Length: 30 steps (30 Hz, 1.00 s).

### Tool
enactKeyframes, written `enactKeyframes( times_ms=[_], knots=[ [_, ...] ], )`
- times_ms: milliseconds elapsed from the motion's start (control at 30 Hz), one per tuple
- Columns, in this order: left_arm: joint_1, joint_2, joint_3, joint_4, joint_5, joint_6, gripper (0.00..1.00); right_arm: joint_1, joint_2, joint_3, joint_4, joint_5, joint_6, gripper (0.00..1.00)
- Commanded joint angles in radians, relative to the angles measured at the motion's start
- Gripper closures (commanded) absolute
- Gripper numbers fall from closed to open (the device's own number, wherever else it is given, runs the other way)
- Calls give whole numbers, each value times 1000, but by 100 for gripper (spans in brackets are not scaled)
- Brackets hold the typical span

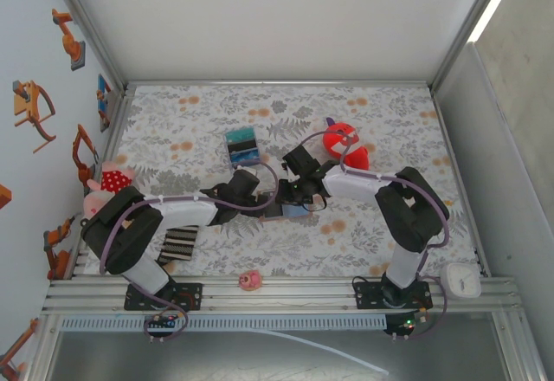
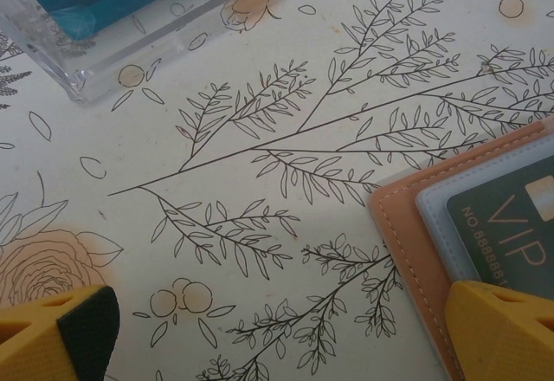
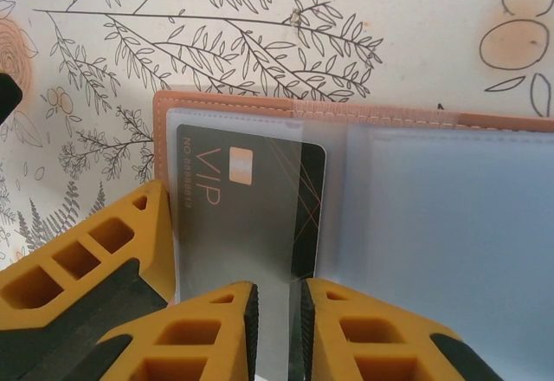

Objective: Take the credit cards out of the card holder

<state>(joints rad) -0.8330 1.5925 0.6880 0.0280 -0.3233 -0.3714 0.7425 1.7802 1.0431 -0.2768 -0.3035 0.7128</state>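
The card holder (image 3: 450,225) lies open on the flowered cloth, with a tan rim and blue inner faces. A dark credit card (image 3: 234,216) marked VIP sits in its frosted sleeve, its right strip sticking out bare. My right gripper (image 3: 275,303) is nearly shut over the card's lower edge at the sleeve mouth, with only a thin gap between the pads. My left gripper (image 2: 277,312) is wide open with bare cloth between its fingers. Its right finger (image 2: 502,329) rests on the corner of the card holder (image 2: 407,225), beside the credit card (image 2: 511,225). From above, both grippers meet over the card holder (image 1: 293,211).
A clear box (image 2: 130,52) holding a teal striped block (image 1: 242,146) stands behind the left gripper. A red plush (image 1: 344,143) lies at the back right, a pink toy (image 1: 250,280) at the front edge, and a striped piece (image 1: 179,244) under the left arm.
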Motion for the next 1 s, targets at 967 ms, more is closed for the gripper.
enactKeyframes(
  times_ms=[967],
  knots=[
    [-37, 46, 59, -127, -95, 37, 3, -40, 12, -162, 268, -146, 144, 80]
  ],
)
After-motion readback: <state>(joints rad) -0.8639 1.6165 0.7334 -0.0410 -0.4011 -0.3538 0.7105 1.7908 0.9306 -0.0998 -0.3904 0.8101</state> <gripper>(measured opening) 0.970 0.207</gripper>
